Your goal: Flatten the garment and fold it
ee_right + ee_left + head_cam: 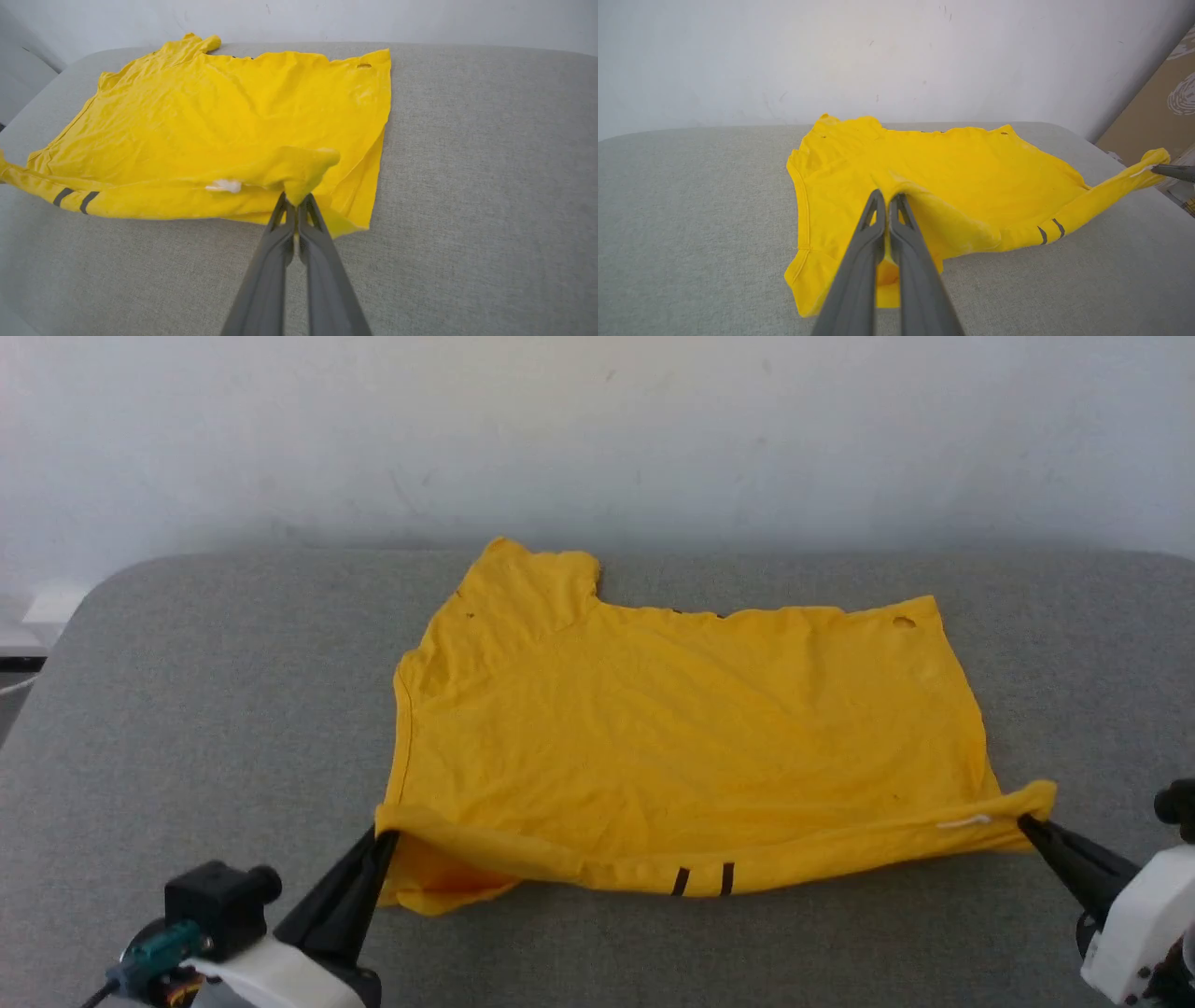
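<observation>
A bright yellow soft-fabric T-shirt (672,709) lay spread across the middle of a grey cloth-covered table (187,709), reaching toward its far edge. At the near left, the left end effector (383,835) was clamped fully closed on the shirt's near-left corner, lifted off the table, with a loose flap sagging beneath. Between the grips the raised near hem ran fairly taut, showing two short black stripes (705,879). At the near right, the right end effector (1022,819) pinched the other corner, fully closed. A neat fold likely called for both corners travelling level and together toward the far edge, hem stretched.
</observation>
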Robot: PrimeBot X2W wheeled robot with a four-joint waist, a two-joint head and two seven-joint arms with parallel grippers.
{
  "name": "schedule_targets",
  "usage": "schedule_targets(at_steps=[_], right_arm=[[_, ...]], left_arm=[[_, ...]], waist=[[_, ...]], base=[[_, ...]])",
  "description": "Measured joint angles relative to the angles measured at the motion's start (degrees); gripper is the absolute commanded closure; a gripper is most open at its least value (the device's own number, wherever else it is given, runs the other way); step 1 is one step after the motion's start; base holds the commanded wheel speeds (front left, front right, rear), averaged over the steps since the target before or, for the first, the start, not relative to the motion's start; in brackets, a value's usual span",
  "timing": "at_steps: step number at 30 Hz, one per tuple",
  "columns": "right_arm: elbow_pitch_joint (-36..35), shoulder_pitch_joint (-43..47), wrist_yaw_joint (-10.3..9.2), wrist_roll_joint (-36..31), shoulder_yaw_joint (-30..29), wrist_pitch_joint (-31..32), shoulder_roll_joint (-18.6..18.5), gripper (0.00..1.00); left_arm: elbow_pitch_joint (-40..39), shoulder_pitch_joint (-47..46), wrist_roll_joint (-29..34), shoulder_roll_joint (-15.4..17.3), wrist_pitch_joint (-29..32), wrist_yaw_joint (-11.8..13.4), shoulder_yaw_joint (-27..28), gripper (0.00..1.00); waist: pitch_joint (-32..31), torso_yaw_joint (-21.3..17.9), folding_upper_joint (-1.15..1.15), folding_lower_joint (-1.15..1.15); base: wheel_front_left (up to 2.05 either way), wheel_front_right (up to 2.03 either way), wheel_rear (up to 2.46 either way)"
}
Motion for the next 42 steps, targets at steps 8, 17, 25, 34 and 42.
schedule_targets(at_steps=[8, 17, 25, 34, 42], right_arm=[[0.7, -6.5, 0.00, -6.2, -4.2, 2.9, 5.1, 1.00], [7.9, -14.9, 0.00, -12.0, -3.6, 5.4, 7.4, 1.00], [14.7, -20.0, 0.00, -15.8, -1.1, 5.2, 8.9, 1.00], [20.6, -22.7, 0.00, -19.0, 0.8, 3.1, 10.6, 0.00], [20.4, -21.1, 0.00, -23.9, -2.1, 2.4, 12.5, 0.00]], left_arm=[[8.1, -12.7, 1.8, -1.9, -0.5, -0.9, 0.0, 1.00], [18.8, -23.8, 3.0, -3.4, -2.7, -1.9, 0.0, 1.00], [29.1, -28.9, 6.1, -4.9, -2.0, -1.9, -3.1, 1.00], [40.0, -32.5, 6.9, -8.4, -2.8, -0.8, -4.8, 0.00], [40.8, -31.3, 2.8, -11.7, -4.2, 0.9, -2.5, 0.00]], waist=[[5.5, -0.4, 0.00, 0.01], [11.0, -0.7, 0.00, 0.01], [14.5, -0.6, 0.00, 0.00], [15.0, -0.2, 0.00, 0.00], [11.3, 0.0, 0.00, -0.01]], base=[[0.00, 0.00, 0.00], [0.00, 0.00, 0.00], [0.00, 0.00, 0.00], [0.00, 0.00, 0.00], [0.00, 0.00, 0.00]])
